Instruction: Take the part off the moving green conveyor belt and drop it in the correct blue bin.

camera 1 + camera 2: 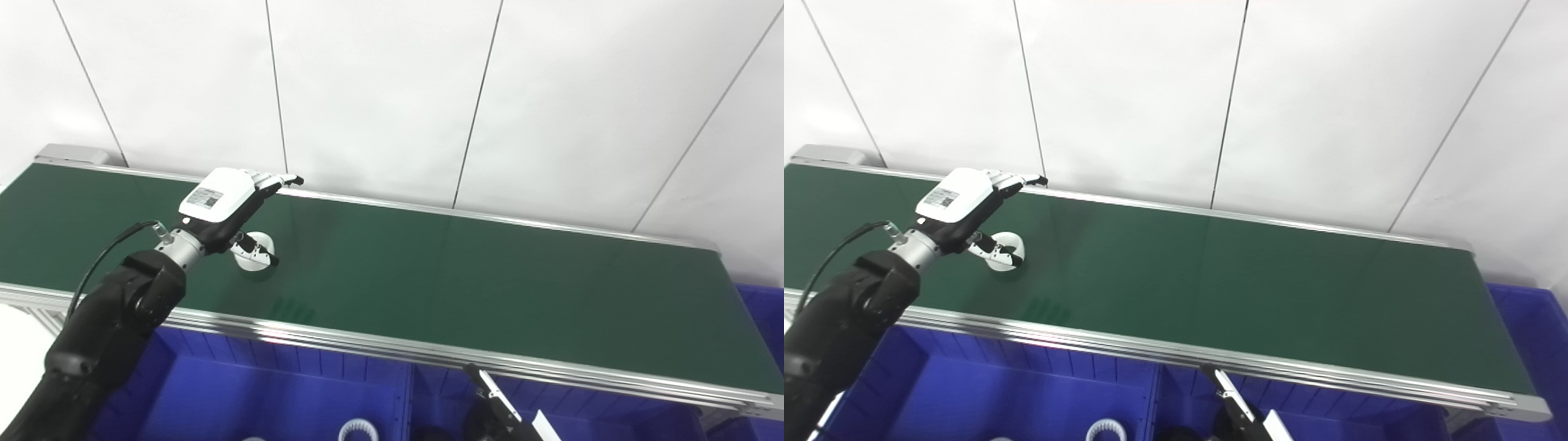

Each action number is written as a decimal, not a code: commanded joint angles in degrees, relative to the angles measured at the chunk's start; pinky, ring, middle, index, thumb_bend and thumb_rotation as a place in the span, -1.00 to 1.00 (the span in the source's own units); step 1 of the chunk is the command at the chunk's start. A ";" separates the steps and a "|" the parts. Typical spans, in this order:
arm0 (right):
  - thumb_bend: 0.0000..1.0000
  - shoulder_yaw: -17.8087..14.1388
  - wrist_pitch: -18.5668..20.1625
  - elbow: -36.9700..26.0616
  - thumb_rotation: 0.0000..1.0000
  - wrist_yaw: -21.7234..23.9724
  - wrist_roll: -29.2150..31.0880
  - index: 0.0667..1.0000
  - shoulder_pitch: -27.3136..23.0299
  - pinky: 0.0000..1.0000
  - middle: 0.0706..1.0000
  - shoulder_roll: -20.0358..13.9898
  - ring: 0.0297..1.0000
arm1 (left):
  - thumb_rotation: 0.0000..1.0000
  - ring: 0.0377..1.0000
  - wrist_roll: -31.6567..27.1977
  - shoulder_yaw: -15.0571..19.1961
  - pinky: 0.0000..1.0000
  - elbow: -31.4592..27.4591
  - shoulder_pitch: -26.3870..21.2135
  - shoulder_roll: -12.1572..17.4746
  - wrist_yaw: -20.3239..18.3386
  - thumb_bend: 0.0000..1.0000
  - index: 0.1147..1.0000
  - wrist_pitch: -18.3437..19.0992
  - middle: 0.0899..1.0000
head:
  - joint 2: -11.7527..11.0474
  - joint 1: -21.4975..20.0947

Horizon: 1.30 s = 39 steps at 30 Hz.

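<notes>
Two blue plastic bins (275, 392) below the belt; left one holds a white toothed ring (357, 429), edge-cropped | round white disc part (254, 252) on green conveyor belt (459, 275), half hidden under left robot hand (223, 205), fingers spread, grasping nothing | right robot hand (496, 410) mostly cropped, grip unclear

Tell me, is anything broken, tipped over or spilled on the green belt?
Nothing stands out. The long green conveyor belt looks clean and flat, with one small round white part lying on it. The left robot hand hovers open over that part. The blue plastic bins sit below the belt's near edge.
</notes>
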 commanded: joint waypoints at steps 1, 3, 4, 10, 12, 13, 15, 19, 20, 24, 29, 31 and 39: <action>0.04 -0.47 -1.69 -2.39 1.00 -0.05 0.84 0.95 -0.35 0.87 1.00 -0.12 0.95 | -0.85 0.65 0.37 -0.75 0.62 2.13 -3.93 1.25 1.95 0.89 0.72 1.60 0.72 | 0.03 -0.01; 0.01 -0.49 -1.67 -2.66 1.00 -0.07 0.59 0.95 -0.38 0.86 0.99 -0.09 0.94 | -0.80 0.68 0.96 -2.32 0.62 5.70 -5.18 1.38 2.82 0.88 0.74 2.32 0.73 | 0.00 -0.11; 0.01 -0.49 -1.46 -3.00 1.00 -0.04 0.43 0.95 -0.35 0.86 0.99 -0.07 0.94 | -0.80 0.69 1.06 -3.03 0.62 7.65 -5.86 1.34 3.40 0.88 0.74 2.59 0.73 | 0.00 -0.11; -0.03 -0.47 -0.84 -3.96 1.00 0.13 0.27 0.95 -0.29 0.84 1.00 -0.02 0.94 | -0.77 0.72 0.20 -6.20 0.57 16.68 -9.21 0.49 5.87 0.93 0.74 3.68 0.74 | 0.18 -0.53; -0.03 -0.48 -0.48 -4.18 1.00 0.19 0.16 0.95 -0.25 0.84 1.00 -0.03 0.94 | -0.69 0.72 -0.09 -7.21 0.53 19.07 -10.15 0.02 6.13 0.93 0.76 4.46 0.76 | 0.23 -0.63; -0.03 -0.47 -0.35 -4.28 1.00 0.24 0.17 0.95 -0.25 0.84 1.00 -0.02 0.94 | -0.69 0.72 -0.26 -7.74 0.52 20.34 -10.59 -0.27 6.35 0.93 0.76 4.59 0.76 | 0.26 -0.88; -0.03 -0.45 -0.30 -4.43 1.00 0.25 0.04 0.95 -0.28 0.85 1.00 -0.01 0.94 | -0.67 0.72 -0.46 -8.74 0.50 22.51 -11.30 -0.90 6.81 0.92 0.76 4.94 0.76 | 0.37 -1.12; -0.03 -0.43 -0.12 -4.72 1.00 0.29 0.04 0.95 -0.29 0.85 1.00 0.11 0.95 | -0.68 0.61 -0.79 -10.97 0.32 25.89 -12.19 -2.72 8.05 0.88 0.72 6.12 0.73 | 0.60 -1.78; -0.03 -0.43 0.10 -4.96 1.00 0.35 0.05 0.95 -0.26 0.86 1.00 0.12 0.95 | -0.69 0.59 -1.34 -11.24 0.27 26.72 -12.31 -3.61 8.15 0.88 0.71 6.30 0.72 | 0.61 -1.90; -0.04 -0.54 0.52 -5.54 1.00 0.43 0.19 0.95 -0.21 0.86 1.00 0.21 0.95 | -0.82 0.40 -3.39 -12.07 0.12 29.06 -12.63 -6.19 8.49 0.85 0.55 6.34 0.55 | 0.63 -2.46; -0.06 -0.75 1.20 -6.32 1.00 0.30 0.06 0.95 -0.04 0.84 1.00 0.40 0.94 | -0.97 0.21 -4.09 -13.65 -0.04 32.52 -13.45 -9.03 11.05 0.87 0.35 8.20 0.34 | 0.82 -3.07; -0.07 -0.81 1.30 -6.62 1.00 0.22 -0.11 0.95 -0.02 0.85 1.00 0.48 0.94 | -0.97 0.07 -4.17 -14.45 -0.18 33.32 -13.57 -10.08 11.98 0.85 0.30 9.30 0.24 | 0.90 -3.29; -0.10 -1.14 1.91 -7.61 1.00 0.30 0.20 0.95 0.02 0.86 0.99 0.79 0.95 | -0.95 -0.18 -4.08 -18.02 -0.41 34.98 -13.06 -12.48 15.13 0.87 0.22 10.63 0.13 | 1.16 -4.13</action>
